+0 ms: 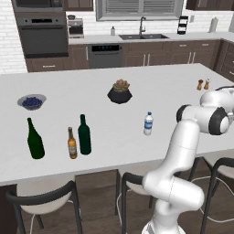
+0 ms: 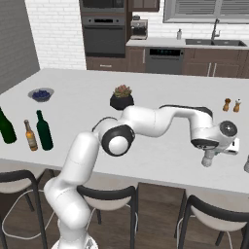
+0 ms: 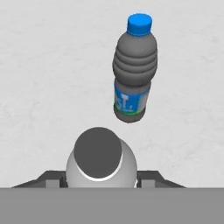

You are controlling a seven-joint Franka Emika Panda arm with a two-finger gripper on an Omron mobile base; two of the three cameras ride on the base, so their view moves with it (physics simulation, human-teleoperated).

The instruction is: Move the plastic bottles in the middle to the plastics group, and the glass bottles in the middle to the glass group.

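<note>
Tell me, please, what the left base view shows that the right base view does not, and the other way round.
Left base view: a blue-capped water bottle with a blue label stands on the counter, to the right of the pot plant.
Right base view: the claw is shut on a small bottle by the counter's near edge, and part of another bottle shows at the picture's right edge.
Both: the bowl of berries, the green wine bottle, the brown beer bottle, the straight green bottle, the pot plant and two shakers.
</note>
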